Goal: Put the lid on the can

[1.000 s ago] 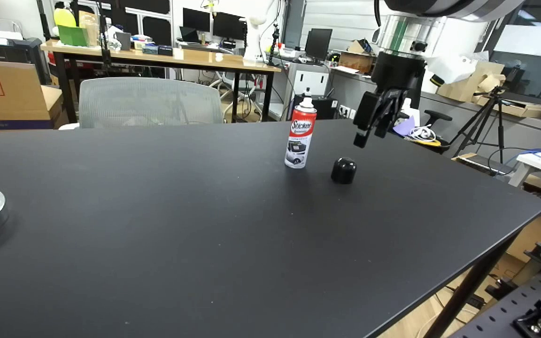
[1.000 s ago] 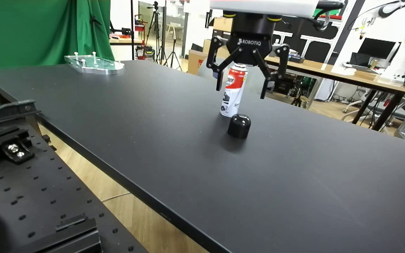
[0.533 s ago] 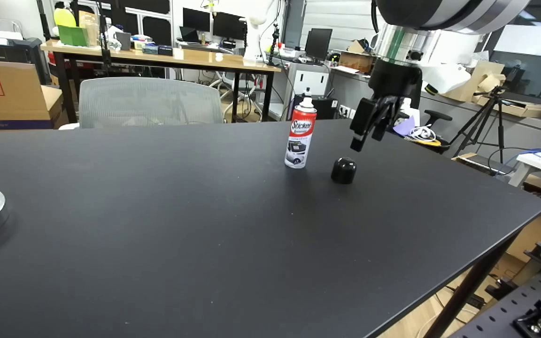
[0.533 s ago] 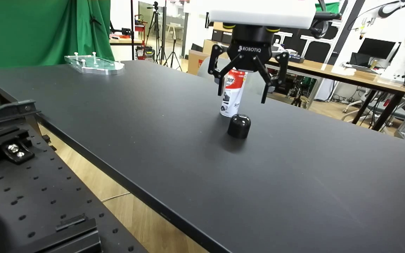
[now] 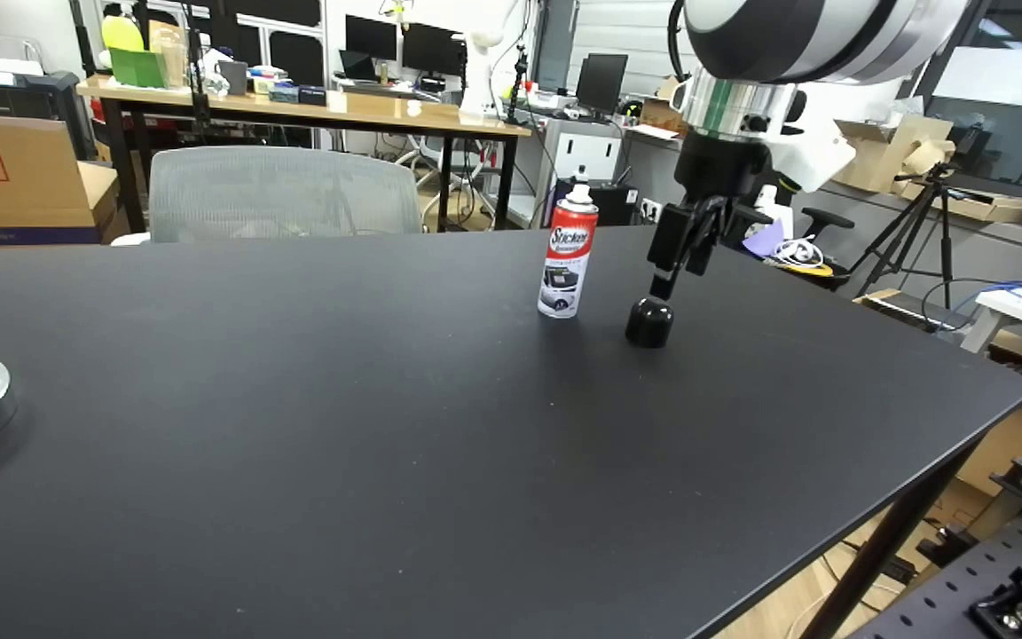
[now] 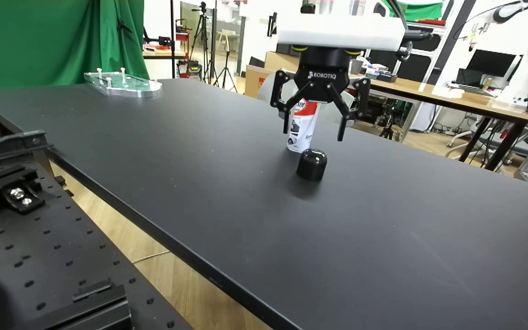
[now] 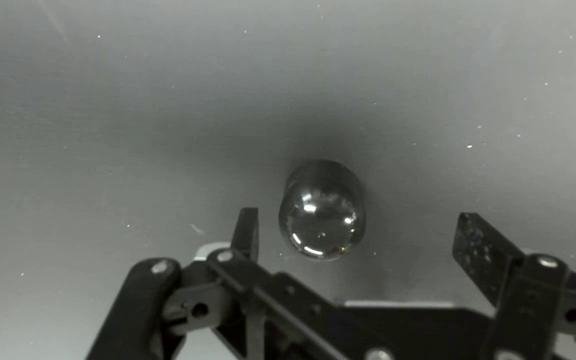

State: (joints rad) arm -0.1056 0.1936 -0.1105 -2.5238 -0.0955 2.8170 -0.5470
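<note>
Black table (image 5: 342, 444) fills most of the lower frame in both exterior views, and on it stands the lid (image 7: 322, 215), dome up, a little right of centre in all three views.

Little of the task looks done: the lid is off the can (image 5: 567, 257), whose white nozzle (image 5: 578, 193) is bare. Grasping, lifting, carrying and seating the lid are all left; lining up for the grasp seems to be the step in hand.

Over the lid hangs the gripper (image 6: 313, 136), jaws spread wide and holding nothing. At the wrist view's centre the lid shows between the fingers, clear of both but nearer the finger (image 7: 246, 232) on the left of the frame. In an exterior view the fingertips (image 6: 341, 134) end higher in the frame than the lid's top, so the next move probably calls for a drop, perhaps with a small shift to centre it.

Further out, the can stands upright, above and left of the lid in both exterior views. Beyond the table's far edge is a grey chair (image 5: 285, 191).
</note>
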